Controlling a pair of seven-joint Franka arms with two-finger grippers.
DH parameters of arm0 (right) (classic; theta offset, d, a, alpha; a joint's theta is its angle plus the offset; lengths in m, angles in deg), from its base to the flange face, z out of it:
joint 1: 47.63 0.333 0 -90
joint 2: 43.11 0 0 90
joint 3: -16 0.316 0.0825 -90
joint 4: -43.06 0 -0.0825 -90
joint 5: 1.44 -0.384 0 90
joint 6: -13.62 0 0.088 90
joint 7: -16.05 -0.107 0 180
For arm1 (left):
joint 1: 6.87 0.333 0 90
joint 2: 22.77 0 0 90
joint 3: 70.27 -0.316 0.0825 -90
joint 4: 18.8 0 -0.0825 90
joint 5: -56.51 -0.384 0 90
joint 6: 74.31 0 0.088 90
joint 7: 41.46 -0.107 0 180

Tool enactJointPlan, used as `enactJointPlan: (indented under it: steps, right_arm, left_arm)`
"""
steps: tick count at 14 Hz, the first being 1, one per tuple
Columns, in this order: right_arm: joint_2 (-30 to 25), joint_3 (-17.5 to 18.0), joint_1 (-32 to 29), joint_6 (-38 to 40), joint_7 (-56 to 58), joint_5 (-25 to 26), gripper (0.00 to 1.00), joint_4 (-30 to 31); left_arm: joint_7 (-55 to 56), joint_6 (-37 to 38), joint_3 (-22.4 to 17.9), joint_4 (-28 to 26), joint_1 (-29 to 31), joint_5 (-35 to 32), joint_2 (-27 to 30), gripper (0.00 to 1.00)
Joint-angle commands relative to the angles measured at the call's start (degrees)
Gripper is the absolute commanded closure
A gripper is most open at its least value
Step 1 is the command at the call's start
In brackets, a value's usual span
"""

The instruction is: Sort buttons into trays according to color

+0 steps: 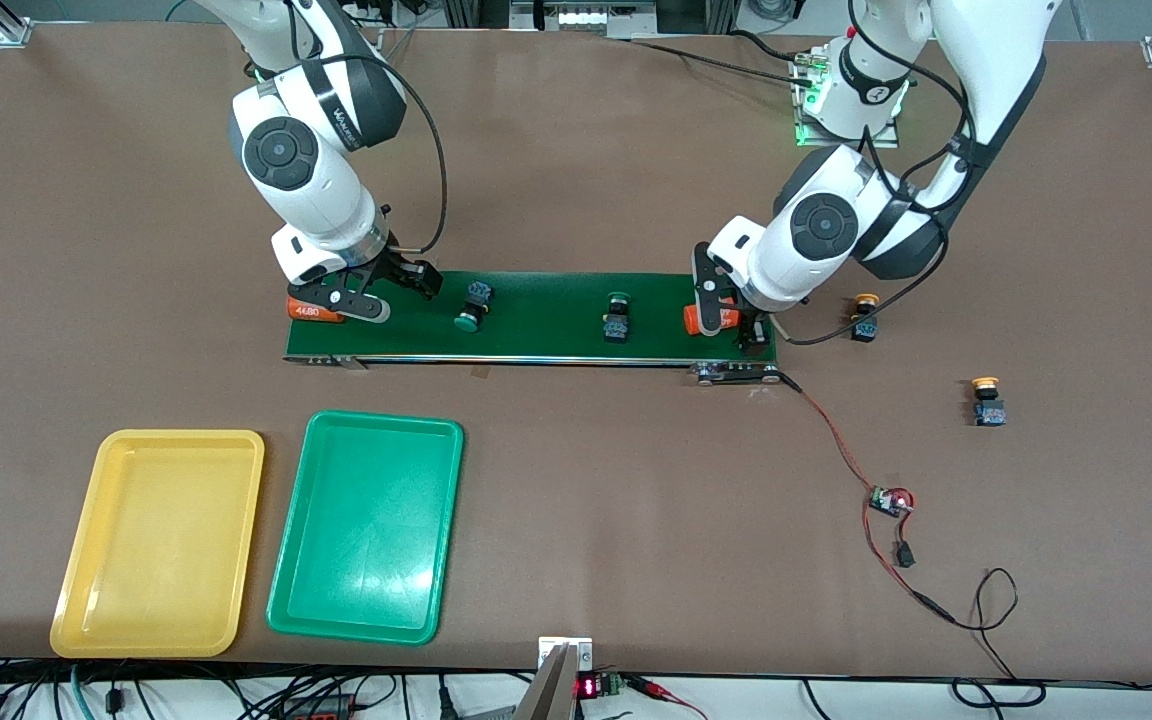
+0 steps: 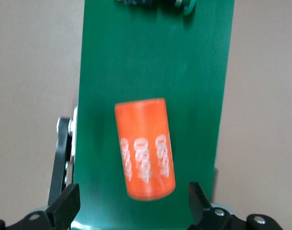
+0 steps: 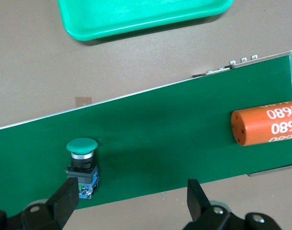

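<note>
The left gripper (image 1: 726, 318) is hanging low over the conveyor belt (image 1: 546, 318) at the left arm's end, its fingers (image 2: 64, 205) standing apart on either side of an orange cylinder (image 2: 146, 148) printed with white numerals, which is lying on the belt between them, touching neither finger. Along the belt toward the right arm, a green-capped button (image 1: 617, 318) is sitting near the middle, and a second green-capped button (image 1: 473, 307) is lying tipped over closer to the right arm's end. The right gripper (image 1: 386, 290) is hovering over that end of the belt, its fingers (image 3: 66, 201) also spread wide with nothing between them; in the right wrist view the nearer green button (image 3: 82, 165) is sitting just beside one finger, and another orange numbered cylinder (image 1: 314, 312) is lying at the belt's end under the right arm. Off the belt, toward the left arm's end of the table (image 1: 636, 500), a yellow-capped button (image 1: 865, 317) is lying just beside the belt's end, and a second yellow-capped button (image 1: 986, 400) is lying well apart from it, nearer to the front camera. Nearer to the front camera than the belt, toward the right arm's end, the green tray (image 1: 368, 527) and the yellow tray (image 1: 162, 541) are lying side by side, the yellow one closer to the table's end, neither holding any button. A red and black wire (image 1: 841, 450) is trailing from the belt's end to a small circuit board (image 1: 891, 502) on the table.
</note>
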Motion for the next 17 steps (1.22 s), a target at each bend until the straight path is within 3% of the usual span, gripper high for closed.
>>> enactJointPlan:
  steps: [1,10,17]
  right_arm:
    - [0.9,0.0,0.3,-1.4,0.6,0.6,0.00,0.5]
    - [4.6,0.0,0.8,-5.6,0.6,0.8,0.00,1.0]
    - [8.3,-0.2,1.2,-10.1,0.4,0.8,0.00,1.0]
  left_arm:
    - [3.2,4.1,0.3,-0.2,2.4,2.4,5.1,0.00]
    - [30.4,6.6,-10.4,0.2,2.9,4.5,8.8,0.00]
    - [37.4,7.4,-22.4,-2.0,1.0,4.4,5.8,0.00]
